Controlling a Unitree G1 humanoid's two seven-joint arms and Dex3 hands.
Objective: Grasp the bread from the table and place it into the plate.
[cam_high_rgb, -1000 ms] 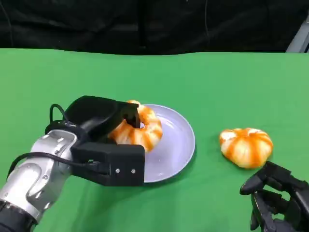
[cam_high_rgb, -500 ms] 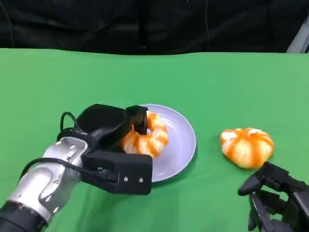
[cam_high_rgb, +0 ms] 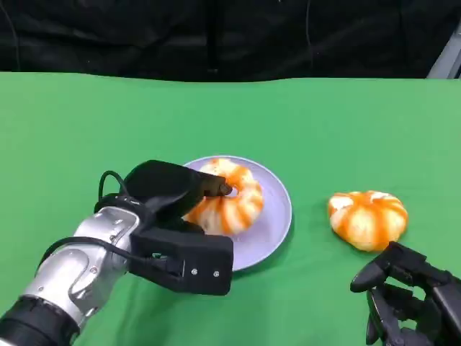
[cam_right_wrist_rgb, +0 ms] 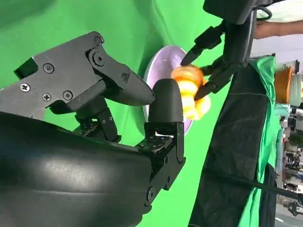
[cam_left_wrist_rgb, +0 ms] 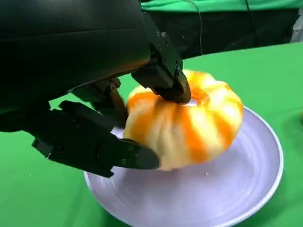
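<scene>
The left hand (cam_high_rgb: pixel 189 193) is gripping the orange-and-white striped ring-shaped bread (cam_high_rgb: pixel 229 197), its fingers (cam_left_wrist_rgb: pixel 163 78) pressing on top and under it, holding it over the round pale lavender plate (cam_high_rgb: pixel 272 216). A second striped round bun (cam_high_rgb: pixel 367 218) is lying just beyond the right hand (cam_high_rgb: pixel 407 299), which is hanging open, holding nothing, over the green table (cam_high_rgb: pixel 324 122).
</scene>
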